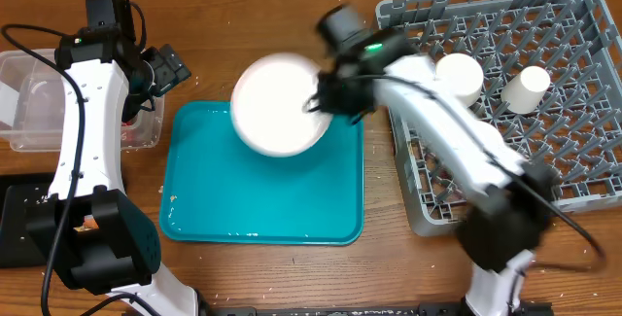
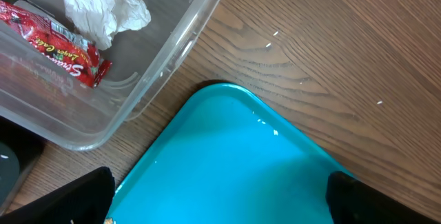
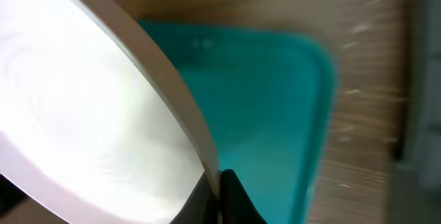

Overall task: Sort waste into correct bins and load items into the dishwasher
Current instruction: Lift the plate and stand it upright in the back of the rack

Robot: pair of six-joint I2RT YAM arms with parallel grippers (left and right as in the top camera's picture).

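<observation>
My right gripper [image 1: 316, 100] is shut on the rim of the round white plate [image 1: 280, 102] and holds it above the far edge of the teal tray [image 1: 262, 199]. In the right wrist view the plate [image 3: 76, 107] fills the left side, its rim pinched between the fingers [image 3: 219, 182]. My left gripper [image 1: 165, 68] is open and empty, over the teal tray's far left corner [image 2: 234, 155] beside the clear tub [image 1: 58, 102]. The tub [image 2: 165, 58] holds the red wrapper [image 2: 52, 41] and the white paper wad [image 2: 103, 7]. A white bowl [image 1: 459, 78] and a white cup [image 1: 527, 89] sit in the grey dish rack [image 1: 544, 170].
The black tray [image 1: 19, 224] lies at the front left beside the left arm's base. The teal tray has a few small crumbs along its left edge. The chopsticks and the sausage are out of view.
</observation>
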